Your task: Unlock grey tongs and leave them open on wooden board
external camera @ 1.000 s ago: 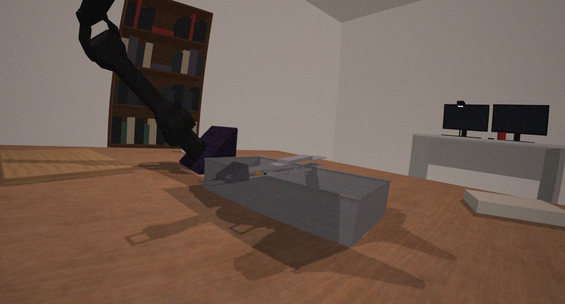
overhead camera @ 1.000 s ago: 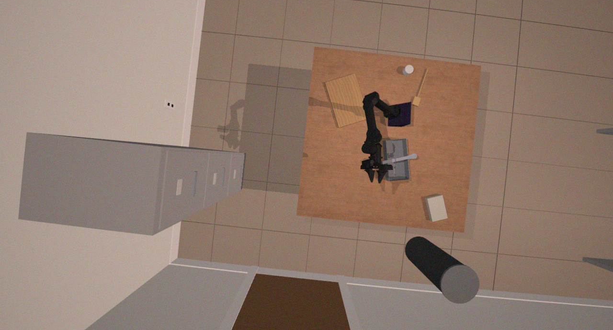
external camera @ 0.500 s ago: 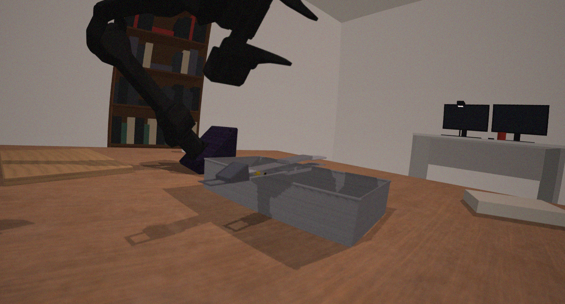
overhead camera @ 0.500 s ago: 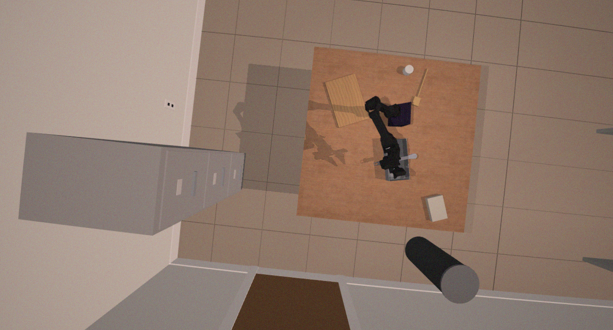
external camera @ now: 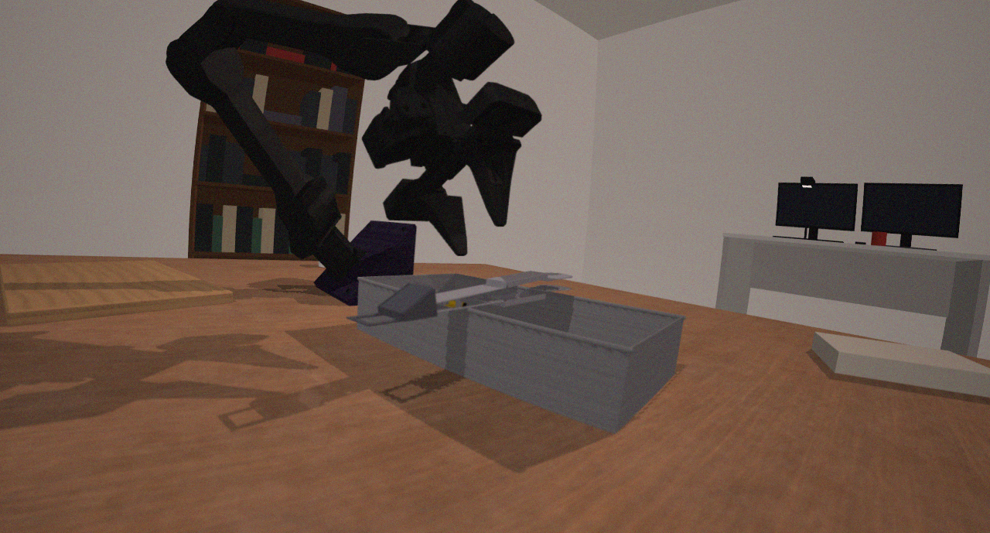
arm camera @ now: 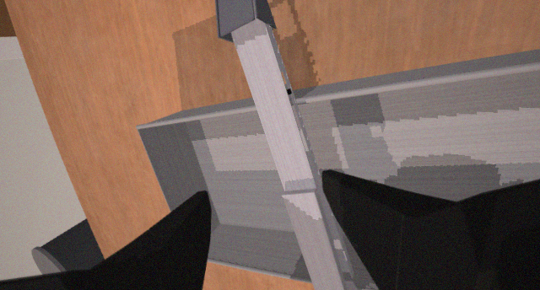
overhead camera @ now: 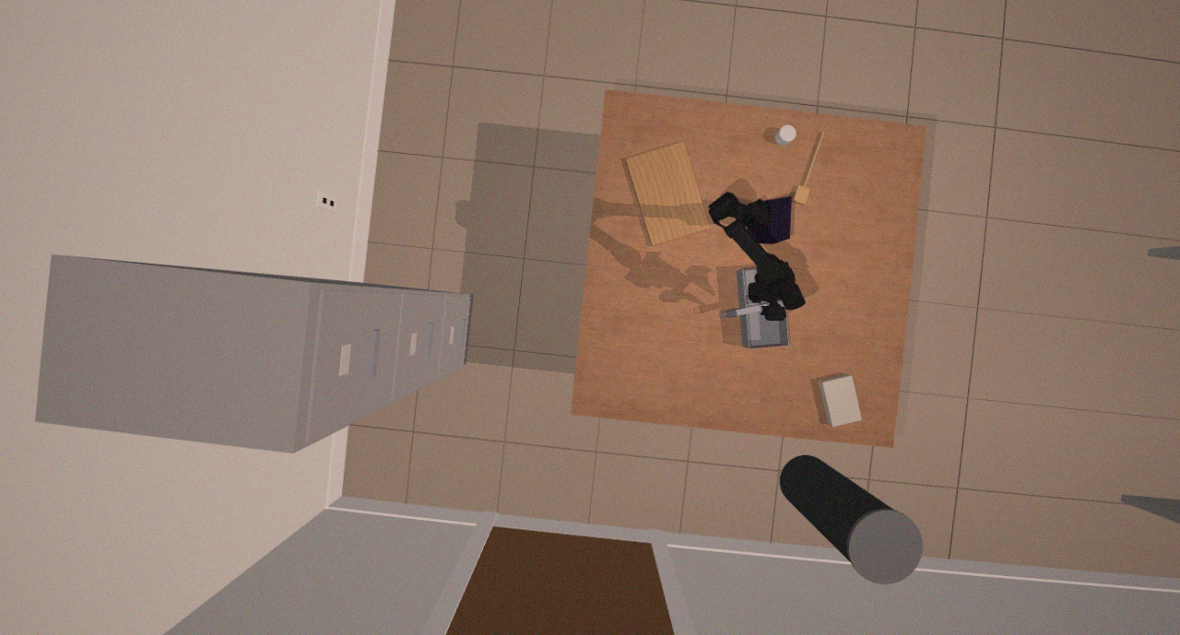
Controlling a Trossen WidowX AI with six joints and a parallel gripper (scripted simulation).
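Note:
The grey tongs (overhead camera: 745,311) (external camera: 477,291) (arm camera: 278,121) lie nearly level across the roasting tin (overhead camera: 767,346) (external camera: 554,363) (arm camera: 162,159), their long arms close together. Their dark grey end block (external camera: 408,302) (arm camera: 237,8) sticks out past one long wall. My gripper (external camera: 481,239) (arm camera: 267,190) is open and empty, pointing down above the tongs. In the wrist view the tongs pass between the fingertips, much nearer the right one. In the top view the arm hides the far end of the tongs. The wooden board (overhead camera: 664,182) (external camera: 83,281) lies flat, with nothing on it.
The dark arm base (overhead camera: 778,218) (external camera: 387,249) stands between the tin and a wooden utensil (overhead camera: 810,165). A white round object (overhead camera: 786,134) is near the table's back edge. A cream block (overhead camera: 841,400) (external camera: 899,365) lies near the opposite corner.

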